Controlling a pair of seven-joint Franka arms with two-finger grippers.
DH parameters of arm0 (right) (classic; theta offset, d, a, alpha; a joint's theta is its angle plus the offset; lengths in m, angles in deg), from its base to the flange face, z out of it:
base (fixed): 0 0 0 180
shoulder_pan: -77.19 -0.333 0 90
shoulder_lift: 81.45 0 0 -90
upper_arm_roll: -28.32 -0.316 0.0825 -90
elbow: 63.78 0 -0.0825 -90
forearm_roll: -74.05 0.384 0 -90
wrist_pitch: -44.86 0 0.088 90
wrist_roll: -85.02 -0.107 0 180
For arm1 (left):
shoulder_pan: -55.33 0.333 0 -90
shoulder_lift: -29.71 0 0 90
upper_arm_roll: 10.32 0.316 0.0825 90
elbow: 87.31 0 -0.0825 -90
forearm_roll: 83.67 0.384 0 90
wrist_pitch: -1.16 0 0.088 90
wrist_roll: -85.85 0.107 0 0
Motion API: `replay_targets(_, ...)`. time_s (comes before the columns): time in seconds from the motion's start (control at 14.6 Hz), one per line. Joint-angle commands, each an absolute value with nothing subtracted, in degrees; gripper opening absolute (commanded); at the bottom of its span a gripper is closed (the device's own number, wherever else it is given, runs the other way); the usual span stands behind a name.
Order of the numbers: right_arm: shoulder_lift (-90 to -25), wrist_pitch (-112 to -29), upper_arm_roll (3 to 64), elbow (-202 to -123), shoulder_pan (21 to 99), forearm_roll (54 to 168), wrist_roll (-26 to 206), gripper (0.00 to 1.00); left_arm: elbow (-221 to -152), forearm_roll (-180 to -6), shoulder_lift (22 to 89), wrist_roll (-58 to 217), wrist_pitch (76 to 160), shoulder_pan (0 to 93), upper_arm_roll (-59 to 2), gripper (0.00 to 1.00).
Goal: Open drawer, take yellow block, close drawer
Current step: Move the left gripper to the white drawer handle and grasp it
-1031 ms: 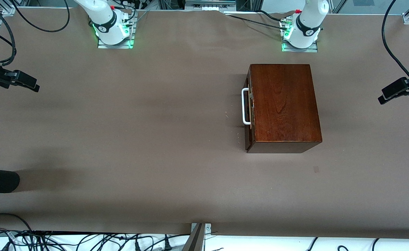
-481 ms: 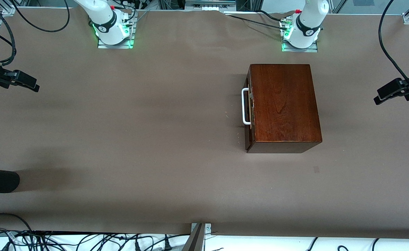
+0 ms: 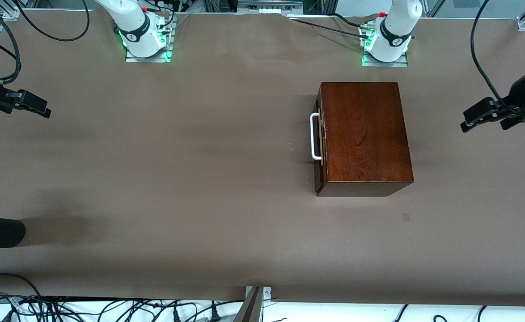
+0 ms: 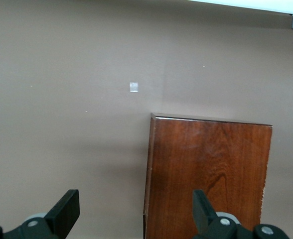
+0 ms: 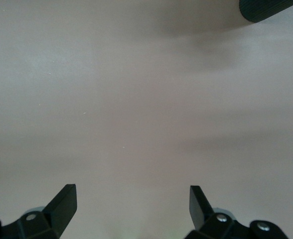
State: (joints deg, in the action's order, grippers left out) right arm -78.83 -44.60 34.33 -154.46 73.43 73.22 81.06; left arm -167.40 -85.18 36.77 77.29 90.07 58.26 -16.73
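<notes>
Left gripper (image 3: 481, 117): spread wide, empty, high over the worktop (image 3: 200, 179) edge at the left arm's end; has slid inward toward the box (image 3: 364, 136).
Right gripper (image 3: 30, 106): spread, empty, waiting over the right arm's edge.
Drawer (image 3: 319, 138): shut, white handle (image 3: 315, 136) facing the right arm's end.
Contents: hidden.
</notes>
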Motion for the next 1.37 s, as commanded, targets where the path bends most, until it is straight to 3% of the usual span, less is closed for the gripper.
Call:
replay_targets(0.0,-79.6,-44.7,34.1,-154.9,73.3,73.1,80.5,1.0,-167.7,-86.5,36.2,77.9,90.0,56.8,-16.6,1.0)
replay_targets(0.82,-79.5,-44.8,34.1,-154.9,73.3,73.1,80.5,1.0,-167.7,-86.7,40.3,64.3,90.4,39.7,-16.6,1.0)
replay_targets(1.1,-79.5,-44.9,34.1,-154.9,73.3,73.1,80.5,1.0,-168.1,-86.0,45.3,52.0,95.5,37.0,-23.7,1.0)
replay_targets(1.31,-79.5,-44.9,34.1,-154.9,73.3,73.0,80.5,1.0,-168.9,-85.5,49.1,47.1,99.5,31.7,-23.8,1.0)
